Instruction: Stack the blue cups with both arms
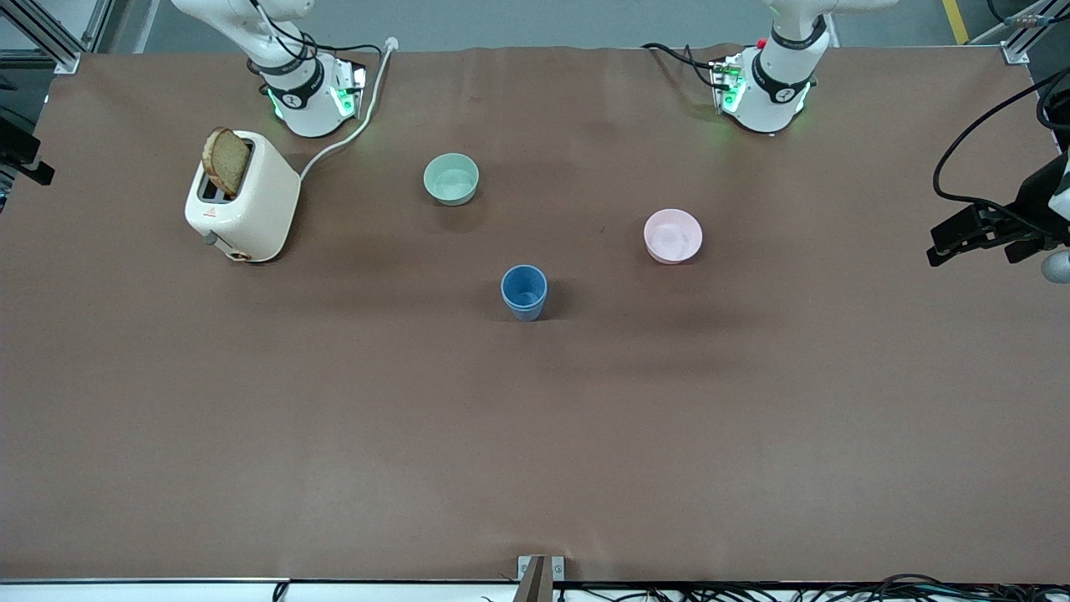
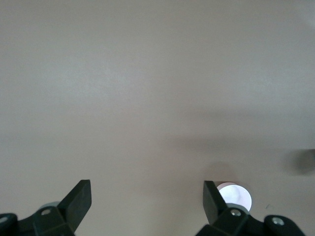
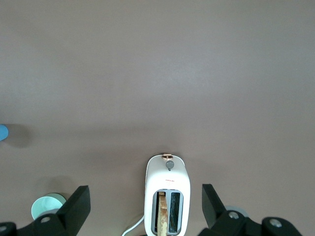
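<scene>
One blue cup [image 1: 524, 292] stands upright near the middle of the table; whether another cup sits inside it I cannot tell. In the right wrist view a sliver of this blue cup [image 3: 2, 132] shows at the picture's edge. Both arms are raised, and their bases and the left gripper show in the front view. The left gripper [image 2: 147, 185] hangs open and empty high over bare table near the pink bowl [image 2: 237, 196]. High over the white toaster [image 3: 168, 194], the right gripper [image 3: 145, 189] is also open with nothing in it.
The toaster [image 1: 244, 197], with a slice of bread [image 1: 226, 160] in it, stands at the right arm's end, its cord running to the base. A pale green bowl [image 1: 451, 179] and the pink bowl [image 1: 673, 236] lie farther from the front camera than the cup.
</scene>
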Controlling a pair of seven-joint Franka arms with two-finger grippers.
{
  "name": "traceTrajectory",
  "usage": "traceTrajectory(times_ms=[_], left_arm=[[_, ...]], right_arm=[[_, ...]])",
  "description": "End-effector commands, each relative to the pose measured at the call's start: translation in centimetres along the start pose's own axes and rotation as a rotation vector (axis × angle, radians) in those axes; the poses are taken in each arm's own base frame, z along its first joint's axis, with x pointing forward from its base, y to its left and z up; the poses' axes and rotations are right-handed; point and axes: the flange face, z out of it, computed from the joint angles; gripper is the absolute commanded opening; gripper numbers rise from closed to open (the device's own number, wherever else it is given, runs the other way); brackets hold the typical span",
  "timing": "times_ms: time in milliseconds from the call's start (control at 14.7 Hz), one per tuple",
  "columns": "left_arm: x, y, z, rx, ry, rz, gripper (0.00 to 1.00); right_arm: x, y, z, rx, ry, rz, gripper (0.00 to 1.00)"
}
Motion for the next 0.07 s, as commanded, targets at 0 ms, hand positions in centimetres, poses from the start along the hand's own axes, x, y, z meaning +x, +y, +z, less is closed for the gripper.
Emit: traceTrajectory(times_ms=[0], left_arm=[[-0.61,0.09,-0.86,0.000,0.000,0.003,1.00]], right_arm=[[-0.26,-0.01,-0.13,0.020,0.007,-0.010,1.00]])
